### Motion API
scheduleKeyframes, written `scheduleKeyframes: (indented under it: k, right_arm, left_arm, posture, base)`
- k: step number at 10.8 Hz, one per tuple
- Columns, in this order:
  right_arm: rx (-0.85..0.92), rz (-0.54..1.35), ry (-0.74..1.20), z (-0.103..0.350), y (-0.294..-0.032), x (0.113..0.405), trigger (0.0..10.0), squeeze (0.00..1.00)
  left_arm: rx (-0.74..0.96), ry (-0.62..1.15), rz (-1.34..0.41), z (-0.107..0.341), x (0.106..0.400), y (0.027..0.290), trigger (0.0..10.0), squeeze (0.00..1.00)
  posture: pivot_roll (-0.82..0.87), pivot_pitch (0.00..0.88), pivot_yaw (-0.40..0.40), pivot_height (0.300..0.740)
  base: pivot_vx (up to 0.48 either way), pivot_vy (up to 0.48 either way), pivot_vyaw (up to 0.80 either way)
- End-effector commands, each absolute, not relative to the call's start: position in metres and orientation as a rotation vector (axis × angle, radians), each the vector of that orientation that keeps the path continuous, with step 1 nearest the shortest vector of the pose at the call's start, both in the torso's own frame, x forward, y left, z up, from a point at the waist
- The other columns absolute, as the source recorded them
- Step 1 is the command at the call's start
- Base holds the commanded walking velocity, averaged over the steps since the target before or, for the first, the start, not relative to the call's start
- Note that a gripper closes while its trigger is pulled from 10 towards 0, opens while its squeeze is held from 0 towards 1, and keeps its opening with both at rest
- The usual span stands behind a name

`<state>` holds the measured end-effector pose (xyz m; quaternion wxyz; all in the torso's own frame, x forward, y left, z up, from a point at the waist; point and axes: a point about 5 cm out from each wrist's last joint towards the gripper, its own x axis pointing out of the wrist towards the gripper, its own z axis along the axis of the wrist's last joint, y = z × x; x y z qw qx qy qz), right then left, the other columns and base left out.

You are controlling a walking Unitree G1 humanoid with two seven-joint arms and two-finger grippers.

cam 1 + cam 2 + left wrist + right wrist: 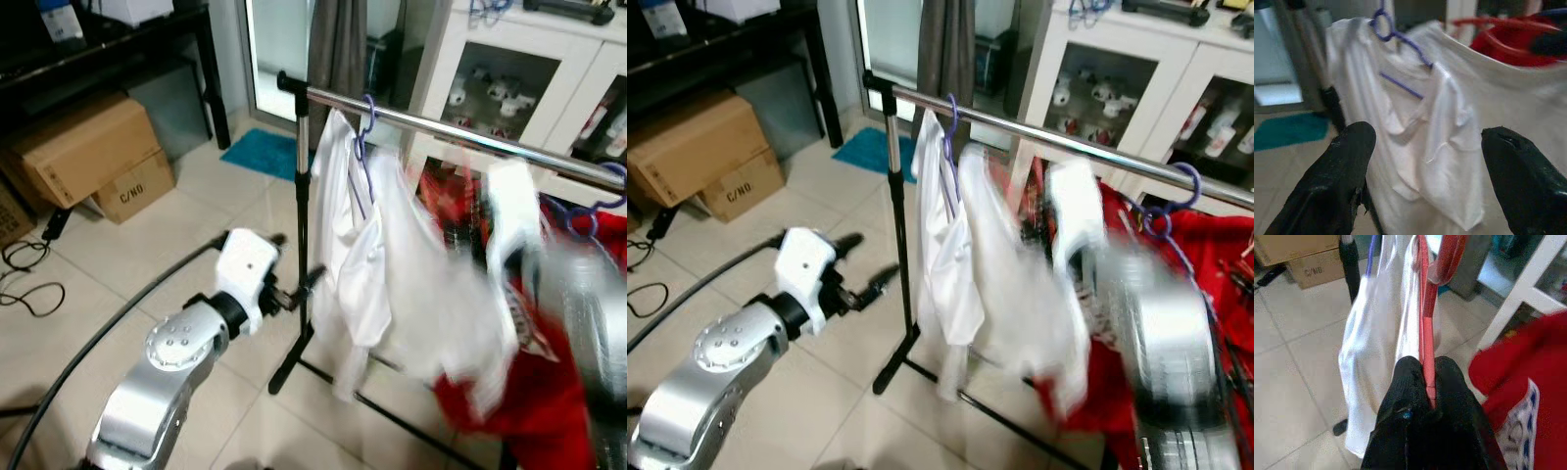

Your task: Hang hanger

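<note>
My right hand (pixel 1427 382) clamped on the red hanger (pixel 1426 328), beside the white shirt (pixel 1376 357); left hand (pixel 1425 161) open.

Left arm extended toward 1 o'clock; left gripper (pixel 294 291) fingers (pixel 1337 176) spread wide, grasping nothing. Right arm raised at 3 o'clock, blurred; right gripper (pixel 1427 382) fingers clamped together.

Before me lies a pale tiled floor (pixel 147 264), with cardboard boxes (pixel 93 157) under a dark shelf (pixel 118 39), a teal mat (pixel 260 152) (by the doorway) and a white glass-fronted cabinet (pixel 509 83).
</note>
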<state>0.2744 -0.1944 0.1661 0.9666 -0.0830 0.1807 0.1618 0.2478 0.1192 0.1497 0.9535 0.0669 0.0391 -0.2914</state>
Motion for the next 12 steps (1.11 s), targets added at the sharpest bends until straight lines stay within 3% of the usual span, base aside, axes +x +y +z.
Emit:
scheduleKeyframes:
  k: [1,3,5,7,11,12]
  right_arm:
    - [-0.181,0.311,0.254,0.174,-0.188,0.269,10.0,0.00]
    - [-0.170,0.214,0.227,0.154,-0.186,0.252,10.0,0.00]
    - [-0.040,0.177,0.167,0.147,-0.177,0.244,10.0,0.00]
    - [-0.119,0.187,0.156,0.137,-0.169,0.237,10.0,0.00]
    - [-0.003,0.318,0.129,0.141,-0.164,0.235,10.0,0.00]
    - [0.007,0.390,0.109,0.143,-0.160,0.233,10.0,0.00]
  left_arm:
    - [0.140,0.090,-0.557,0.145,0.247,0.123,10.0,0.00]
    - [0.130,0.099,-0.521,0.141,0.246,0.126,10.0,0.00]
    - [0.133,0.102,-0.509,0.140,0.246,0.128,10.0,0.00]
    - [0.139,0.103,-0.507,0.140,0.244,0.128,10.0,0.00]
    - [0.165,0.100,-0.528,0.142,0.244,0.129,10.0,0.00]
    - [0.099,0.073,-0.579,0.148,0.246,0.128,10.0,0.00]
  posture:
    - [0.06,0.017,0.023,0.740]
    - [0.06,0.019,0.017,0.740]
    - [0.06,0.027,0.012,0.740]
    - [0.07,0.033,0.006,0.740]
    - [0.07,0.033,0.003,0.740]
    - [0.07,0.030,0.002,0.740]
  base:
    - [0.000,0.000,0.00]
    - [-0.135,0.000,0.00]
    - [-0.309,0.000,0.00]
    - [-0.311,0.000,0.00]
    - [-0.149,0.000,0.00]
    - [0.000,0.000,0.00]
